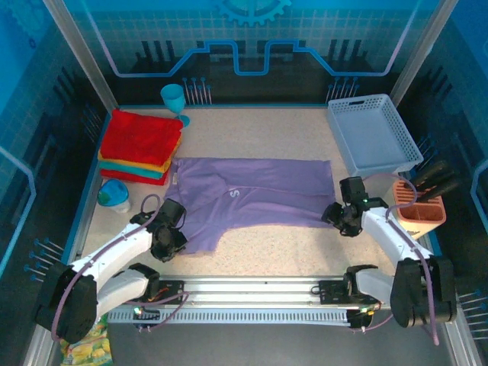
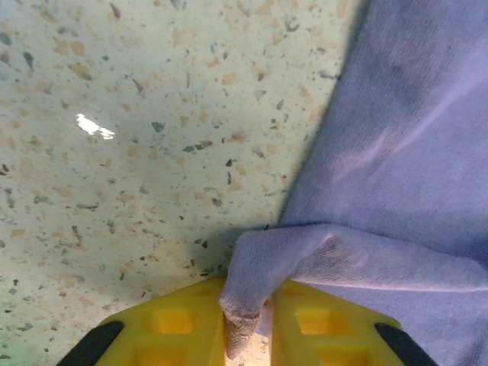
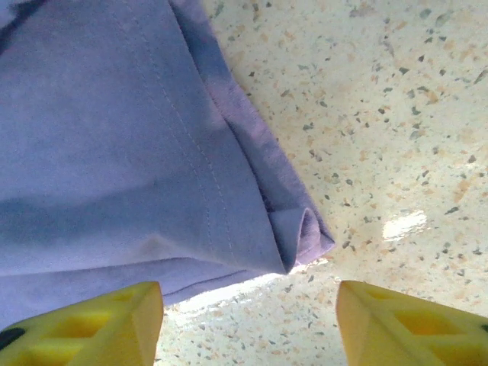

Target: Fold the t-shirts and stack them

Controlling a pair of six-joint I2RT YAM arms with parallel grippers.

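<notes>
Lettering is scarce: one white "S" [image 1: 231, 195] reads on the chest of the purple t-shirt [image 1: 267, 183], and no other print can be made out. At the far left, toward the back of the speckled surface [image 1: 282, 248], sits one stack of folded t-shirts [image 1: 141, 141]: red on top, yellow-orange and teal layers beneath, and a red edge at the very bottom. One teal goblet [image 1: 174, 99] stands behind the stack. One small blue-and-white bowl [image 1: 114, 194] lies just in front of it, its contents too small to tell.

The left gripper [image 2: 248, 320] is pressed together on the purple t-shirt, its yellow fingers [image 2: 175, 324] pinching a bunched fold at the near-left edge. The cloth rises in a ridge from the surface into the grip. The shirt itself lies folded lengthwise across the middle, from the stack's side to the right arm.

The right gripper [image 3: 248, 313] is spread. The shirt's near-right corner lies on the surface ahead of the gap between its two yellow fingers, touching neither.

At the back right stands one pale blue lattice basket [image 1: 374, 133], its bare floor showing. Near it, at the right edge, one peach holder [image 1: 419, 213] carries a few dark handles [image 1: 433, 179] that stick out at a slant.
</notes>
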